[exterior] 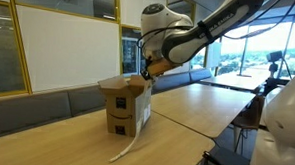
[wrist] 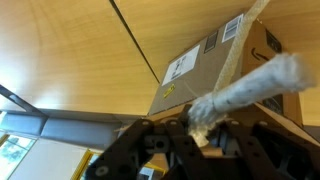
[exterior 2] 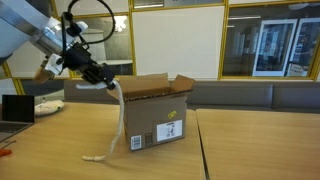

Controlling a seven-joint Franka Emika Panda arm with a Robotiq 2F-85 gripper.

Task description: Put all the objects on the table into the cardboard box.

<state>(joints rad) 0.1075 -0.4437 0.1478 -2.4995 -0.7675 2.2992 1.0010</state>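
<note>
Wrist view first, Mia asks: what has the gripper [wrist: 197, 128] got?

Ben: Its jaws are squeezed right down on one end of the long white piece [wrist: 250, 85], with the cardboard box [wrist: 215, 60] just behind it.

Mia: And the rest of the piece?

Ben: In both exterior views it hangs from the gripper [exterior 2: 97, 73], which sits up by the box's open flaps. The piece [exterior 2: 120, 115] drops past the box's side and its free end lies on the table [exterior 2: 250, 150], well out from the box's bottom corner. How near that is to the table's edge I cannot tell.

Mia: How will it handle?

Ben: I'd judge it light, soft and floppy, like padded cord. It has no stiffness, so the tail will swing and drag. The wrap looks rough enough not to slip, and it doesn't look fragile.

Mia: Is the end a good place to hold it?

Ben: It's secure, but most of the length trails below. The tail would need lifting high to clear the flap. A hold nearer the middle would halve the dangle.
</note>
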